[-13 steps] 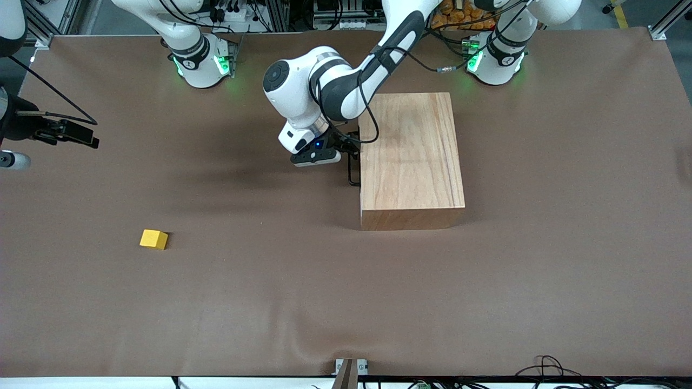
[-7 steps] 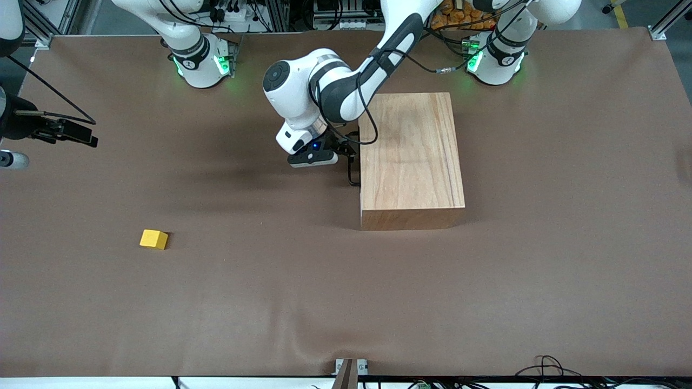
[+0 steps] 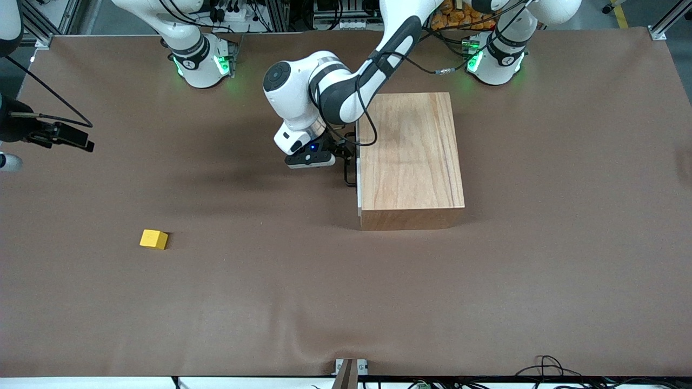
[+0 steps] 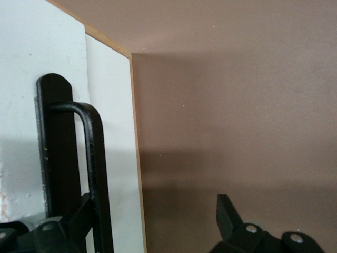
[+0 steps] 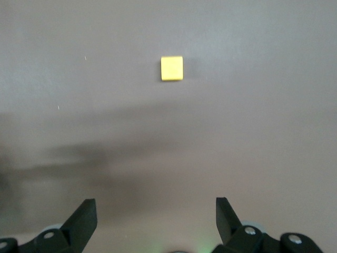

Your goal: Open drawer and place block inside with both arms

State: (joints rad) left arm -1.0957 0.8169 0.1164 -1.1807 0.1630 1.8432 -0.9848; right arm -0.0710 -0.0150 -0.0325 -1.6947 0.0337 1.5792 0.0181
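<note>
Brown table (image 3: 486,302) w/ wooden cabinet (image 3: 411,156), yellow block (image 3: 153,239).

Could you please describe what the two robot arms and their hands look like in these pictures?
Both arms are glossy white with rounded shells and black joint bands. Their bases glow green and carry a small dark marking. Black cables loop along the left arm. The left hand is black, with a small blue light on its white wrist piece. The right hand has black wedge-shaped fingers fixed with silver screws.

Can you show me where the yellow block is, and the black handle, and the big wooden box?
block (image 3: 154,239): front view, its top face.
handle (image 4: 95,158): left wrist view, the upright bar.
box (image 3: 411,151): front view, middle of its top.
</note>
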